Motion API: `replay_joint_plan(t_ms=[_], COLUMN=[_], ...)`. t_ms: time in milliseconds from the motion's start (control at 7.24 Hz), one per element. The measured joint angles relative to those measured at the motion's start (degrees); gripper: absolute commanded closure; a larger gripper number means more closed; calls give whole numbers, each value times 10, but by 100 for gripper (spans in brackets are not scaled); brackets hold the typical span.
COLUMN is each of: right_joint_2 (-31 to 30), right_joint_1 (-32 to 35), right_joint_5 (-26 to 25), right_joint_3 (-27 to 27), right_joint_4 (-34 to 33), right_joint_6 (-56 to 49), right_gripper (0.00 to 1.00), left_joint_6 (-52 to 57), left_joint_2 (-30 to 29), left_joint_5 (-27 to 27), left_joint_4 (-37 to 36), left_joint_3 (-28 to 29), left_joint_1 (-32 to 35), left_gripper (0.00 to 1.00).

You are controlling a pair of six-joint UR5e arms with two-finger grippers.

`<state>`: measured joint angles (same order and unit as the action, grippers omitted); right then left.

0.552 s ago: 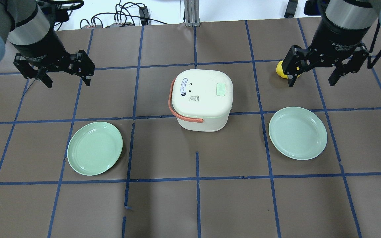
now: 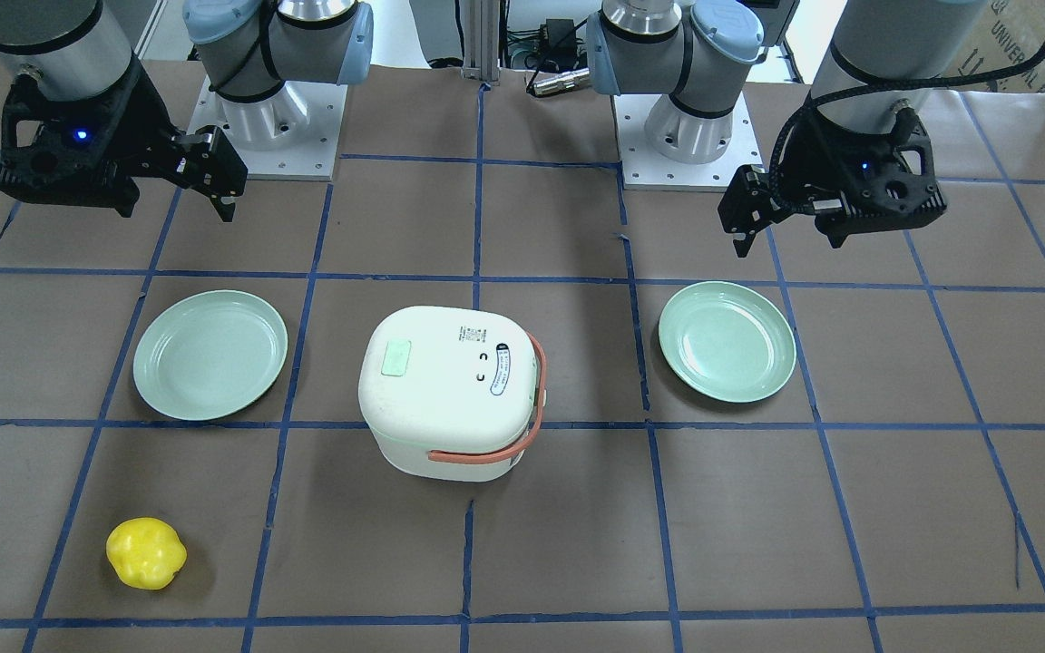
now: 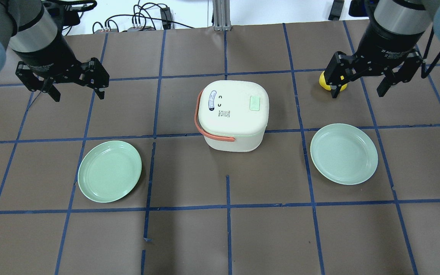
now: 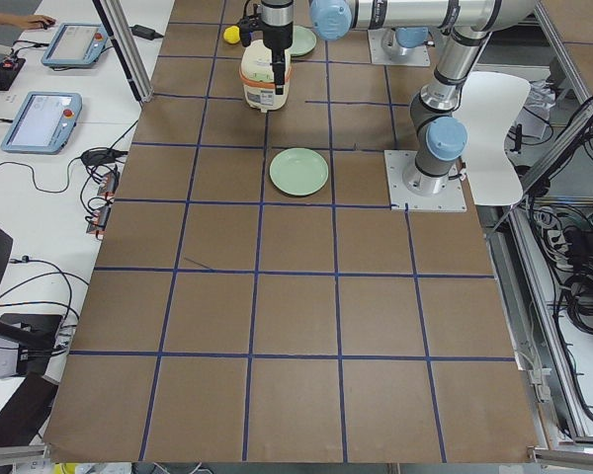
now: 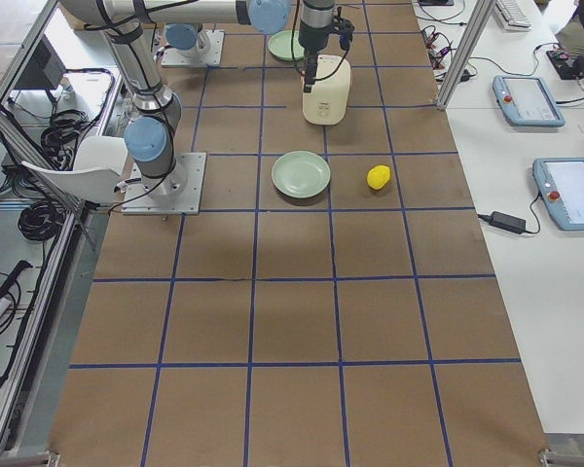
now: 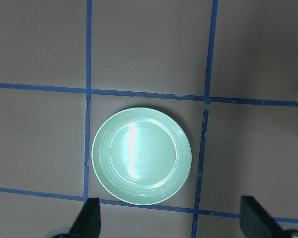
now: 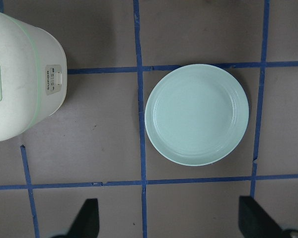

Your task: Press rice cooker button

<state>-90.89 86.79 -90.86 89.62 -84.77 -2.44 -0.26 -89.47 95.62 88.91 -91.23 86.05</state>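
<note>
The white rice cooker (image 3: 233, 114) with an orange handle stands at the table's middle; it also shows in the front view (image 2: 445, 390). Its small control panel with the button (image 7: 55, 81) sits on the side wall facing my right arm. A pale green patch (image 3: 255, 103) marks the lid. My left gripper (image 3: 78, 91) hovers open and empty, far left of the cooker. My right gripper (image 3: 357, 91) hovers open and empty, right of and beyond the cooker. Both wrist views show the fingers spread wide, the left gripper (image 6: 171, 220) and the right gripper (image 7: 170, 218).
A green plate (image 3: 109, 171) lies front left of the cooker and another green plate (image 3: 343, 153) front right. A yellow pepper-like object (image 3: 324, 80) lies partly hidden behind my right gripper, and is plain in the front view (image 2: 146, 553). Blue tape lines grid the brown table.
My right gripper has shifted slightly toward the far side of the table. My left gripper and the cooker have not moved.
</note>
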Motion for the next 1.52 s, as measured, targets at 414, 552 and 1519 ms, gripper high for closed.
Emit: replay_joint_plan(t_ms=[414,552,1519], right_joint_2=[1,1,48], right_joint_1=[3,3,56], right_joint_5=[32,46,30], right_joint_3=[0,0,-44], right_joint_4=[-8,-9,-25], right_joint_6=[-9,-9,58], right_gripper=[1,0,1], left_joint_6=[0,0,0], left_joint_2=[0,0,0], left_joint_5=[0,0,0], left_joint_4=[0,0,0], left_joint_3=[0,0,0], left_joint_1=[0,0,0], left_gripper=[0,0,0])
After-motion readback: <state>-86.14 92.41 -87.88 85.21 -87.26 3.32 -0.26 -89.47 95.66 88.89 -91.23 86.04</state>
